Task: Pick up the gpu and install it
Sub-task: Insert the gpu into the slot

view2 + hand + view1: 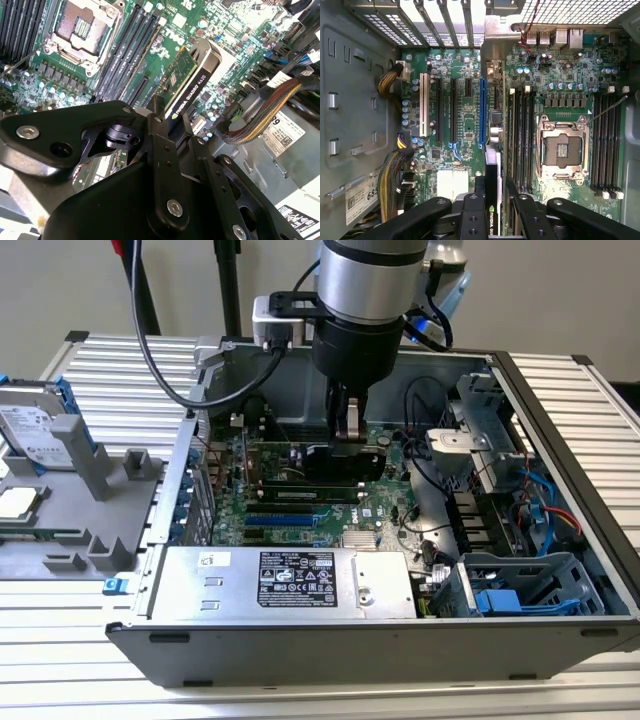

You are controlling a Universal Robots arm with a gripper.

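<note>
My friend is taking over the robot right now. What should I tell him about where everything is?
Gripper: shut on the gpu, holding it edge-up.
Where: inside the open computer case, above the motherboard, near the blue slot in the first wrist view. In the exterior view the gripper hangs low over the board.
Done: the gpu is picked up and carried into the case.
Left: it does not look seated in a slot yet.
</note>
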